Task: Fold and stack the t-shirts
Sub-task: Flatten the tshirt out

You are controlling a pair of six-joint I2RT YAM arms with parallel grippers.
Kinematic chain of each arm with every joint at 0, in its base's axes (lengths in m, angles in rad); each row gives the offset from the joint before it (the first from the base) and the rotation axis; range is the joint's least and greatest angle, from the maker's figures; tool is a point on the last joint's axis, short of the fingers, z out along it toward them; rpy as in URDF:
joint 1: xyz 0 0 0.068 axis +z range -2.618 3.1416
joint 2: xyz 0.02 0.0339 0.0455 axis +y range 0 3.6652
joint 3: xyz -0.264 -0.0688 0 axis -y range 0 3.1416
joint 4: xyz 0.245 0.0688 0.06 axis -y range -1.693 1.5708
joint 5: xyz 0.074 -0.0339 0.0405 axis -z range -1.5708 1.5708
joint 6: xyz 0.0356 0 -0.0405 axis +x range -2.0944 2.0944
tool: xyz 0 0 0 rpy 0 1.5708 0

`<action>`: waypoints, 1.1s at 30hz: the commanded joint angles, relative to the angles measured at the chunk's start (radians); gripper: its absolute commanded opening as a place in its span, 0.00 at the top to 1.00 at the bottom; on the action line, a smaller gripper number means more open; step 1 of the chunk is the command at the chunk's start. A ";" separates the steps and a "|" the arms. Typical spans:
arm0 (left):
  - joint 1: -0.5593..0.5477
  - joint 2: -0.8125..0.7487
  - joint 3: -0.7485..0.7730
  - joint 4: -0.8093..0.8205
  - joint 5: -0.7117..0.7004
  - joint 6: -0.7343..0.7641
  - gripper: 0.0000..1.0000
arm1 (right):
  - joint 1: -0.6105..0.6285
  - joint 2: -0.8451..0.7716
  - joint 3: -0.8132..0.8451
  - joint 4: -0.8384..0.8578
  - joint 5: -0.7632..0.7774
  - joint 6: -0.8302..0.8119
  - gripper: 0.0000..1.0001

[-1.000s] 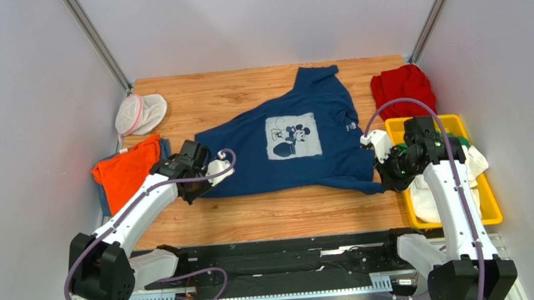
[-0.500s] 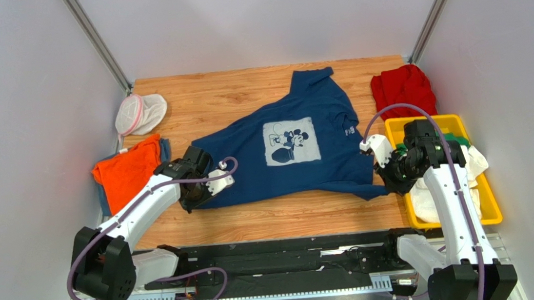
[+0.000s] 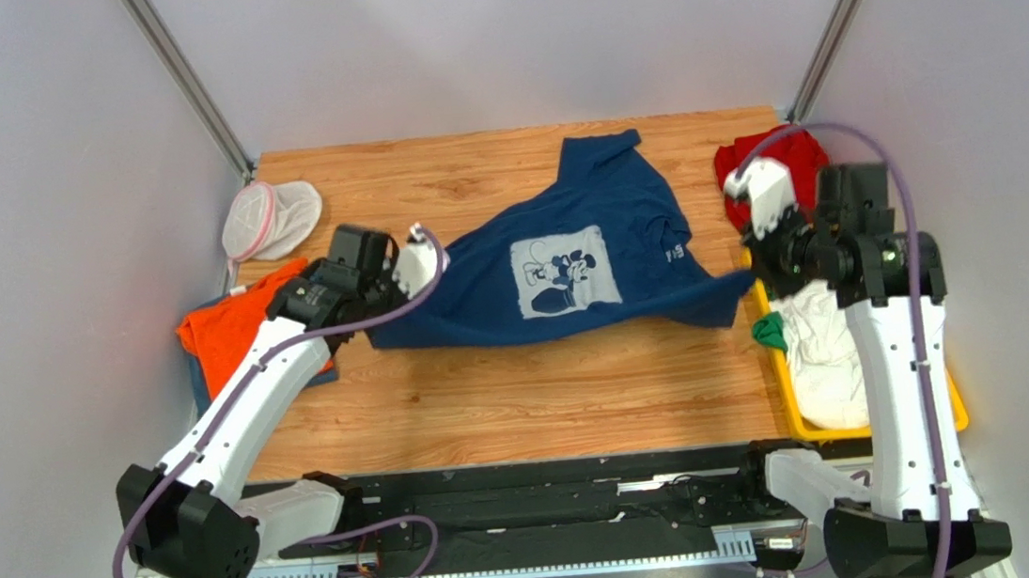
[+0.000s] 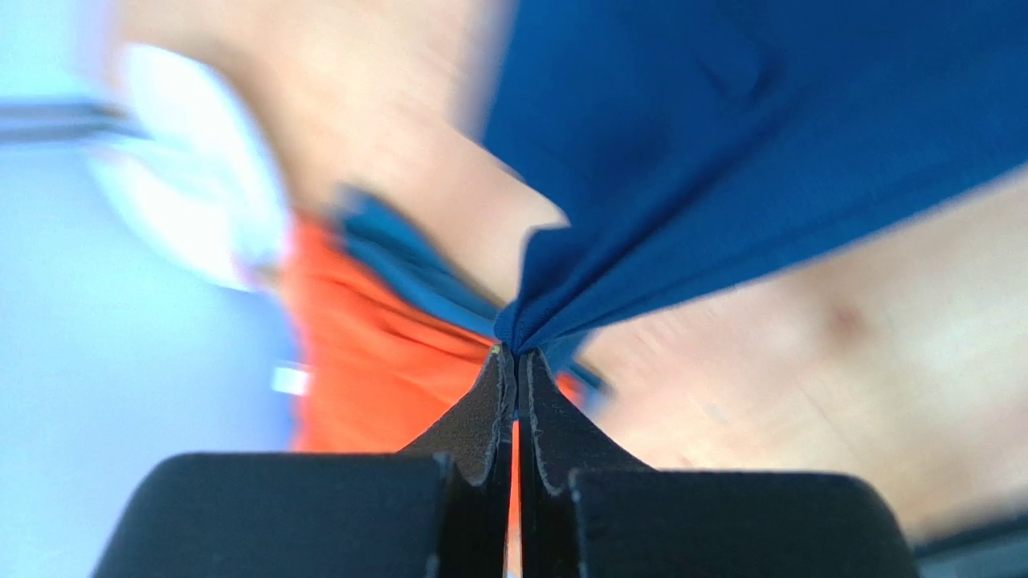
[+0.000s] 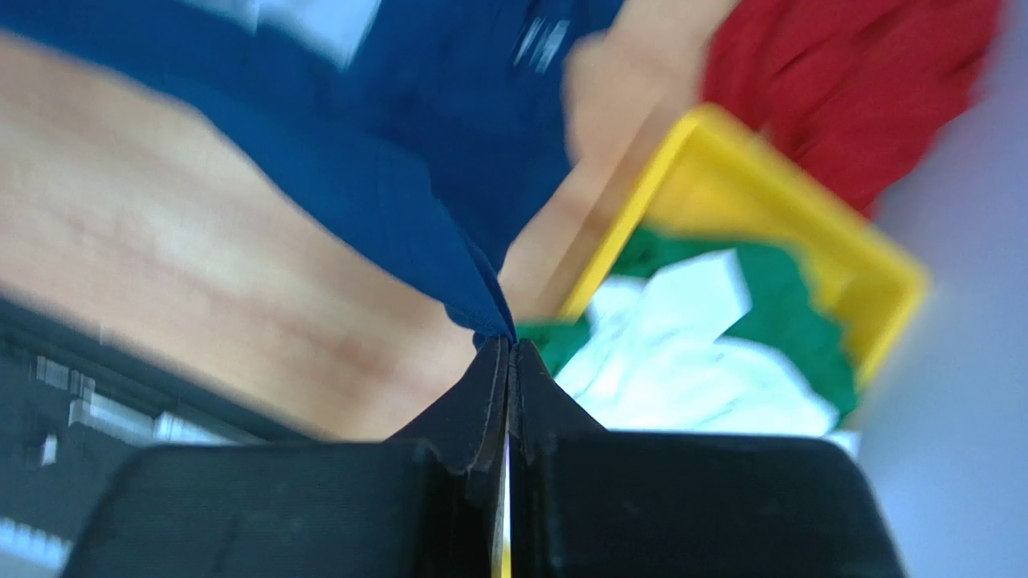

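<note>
On the wooden table (image 3: 531, 401), middle ground: one navy t-shirt (image 3: 575, 262), pale square Mickey print facing up, drawn out sideways between two claws. Its far end lay toward the back edge of the table.

- Left claw (image 4: 517, 352) – clenched on the navy shirt's left corner, a bunch of cloth pinched between the fingertips, held just beside the orange pile.
- Right claw (image 5: 509, 343) – clenched likewise on the shirt's right corner, at the inner rim of the bin.
- Orange t-shirt (image 3: 234, 330) – lying at the table's left edge, with a strip of blue cloth showing under it.
- Red t-shirt (image 3: 805, 148) – crumpled at the far right corner, partly hidden by the right arm.
- Yellow bin (image 3: 954, 400) – along the right edge, holding a white t-shirt (image 3: 824, 351) and a green t-shirt (image 3: 770, 335), both rumpled.
- White mesh pouch (image 3: 265, 217), pink-rimmed – at the far left, well apart from the navy shirt.
</note>
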 commanded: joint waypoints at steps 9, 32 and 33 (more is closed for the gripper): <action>0.097 0.268 0.895 0.275 -0.199 -0.099 1.00 | -0.003 0.482 0.964 0.320 0.153 0.319 1.00; 0.086 -0.245 0.672 0.281 -0.192 -0.088 1.00 | -0.003 0.016 0.865 0.456 0.200 0.388 1.00; 0.086 -0.225 0.672 0.290 -0.204 -0.083 1.00 | -0.003 0.025 0.868 0.458 0.209 0.388 1.00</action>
